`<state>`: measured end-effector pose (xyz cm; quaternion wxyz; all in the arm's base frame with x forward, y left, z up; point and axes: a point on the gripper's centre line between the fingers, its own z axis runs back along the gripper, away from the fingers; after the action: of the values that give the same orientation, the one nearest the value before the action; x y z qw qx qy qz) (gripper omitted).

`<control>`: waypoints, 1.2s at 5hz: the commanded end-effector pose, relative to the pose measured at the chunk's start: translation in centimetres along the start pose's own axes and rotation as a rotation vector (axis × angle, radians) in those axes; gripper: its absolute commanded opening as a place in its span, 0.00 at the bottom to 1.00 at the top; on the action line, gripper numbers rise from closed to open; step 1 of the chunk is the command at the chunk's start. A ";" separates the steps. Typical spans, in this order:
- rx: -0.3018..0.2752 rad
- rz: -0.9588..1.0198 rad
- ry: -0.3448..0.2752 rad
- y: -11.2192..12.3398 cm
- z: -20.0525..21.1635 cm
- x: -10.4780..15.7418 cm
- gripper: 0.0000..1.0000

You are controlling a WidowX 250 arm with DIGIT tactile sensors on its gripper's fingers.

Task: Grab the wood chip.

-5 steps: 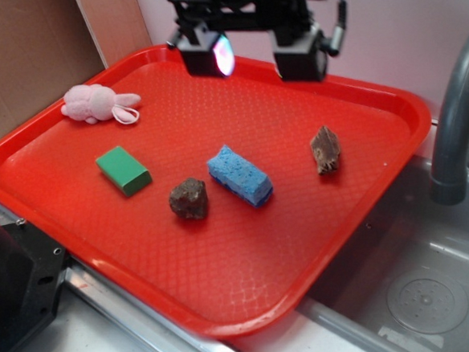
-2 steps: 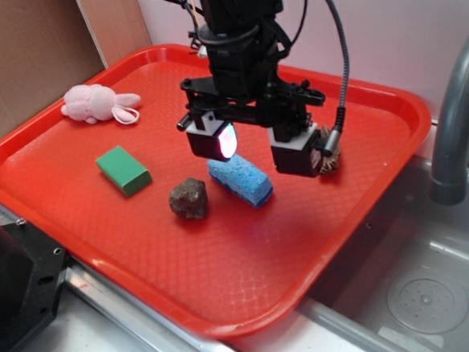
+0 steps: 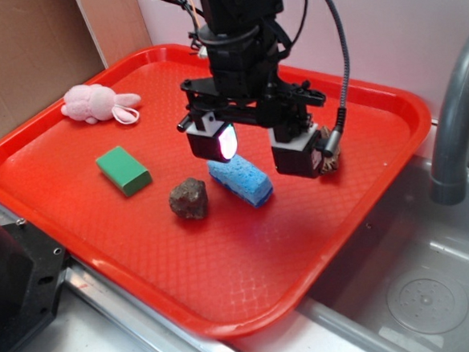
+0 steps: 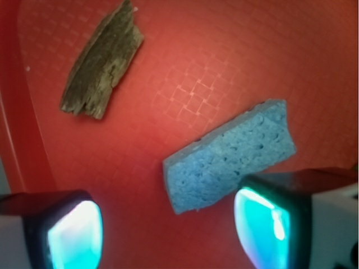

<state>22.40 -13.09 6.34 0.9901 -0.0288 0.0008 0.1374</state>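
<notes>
The wood chip (image 4: 104, 61), a flat brown splintered piece, lies on the red tray (image 4: 185, 73) at the upper left of the wrist view. From outside only a sliver of the wood chip (image 3: 329, 162) shows behind my right finger. My gripper (image 3: 255, 146) hangs open just above the tray, with nothing between its fingers. In the wrist view the gripper (image 4: 171, 230) has bare tray between its glowing pads, and the blue sponge (image 4: 230, 157) reaches toward the right pad. The chip lies ahead and to the left of the jaws, apart from them.
On the red tray (image 3: 228, 321) also lie a blue sponge (image 3: 243, 179), a dark rock-like lump (image 3: 189, 198), a green block (image 3: 124, 169) and a pink plush (image 3: 96, 103). A steel sink (image 3: 420, 292) with a grey faucet (image 3: 457, 128) is on the right.
My gripper has come down from high at the back of the tray to low between sponge and chip, covering most of the chip. It has barely moved in the last half second.
</notes>
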 end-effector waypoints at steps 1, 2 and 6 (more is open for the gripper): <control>-0.068 0.090 -0.058 -2.8 -1.2 6.5 1.00; -0.077 0.132 -0.052 -2.3 -2.9 4.9 1.00; -0.119 0.203 -0.190 -0.8 4.6 3.4 1.00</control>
<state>25.34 -12.50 8.98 0.9677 -0.0555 -0.0705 0.2355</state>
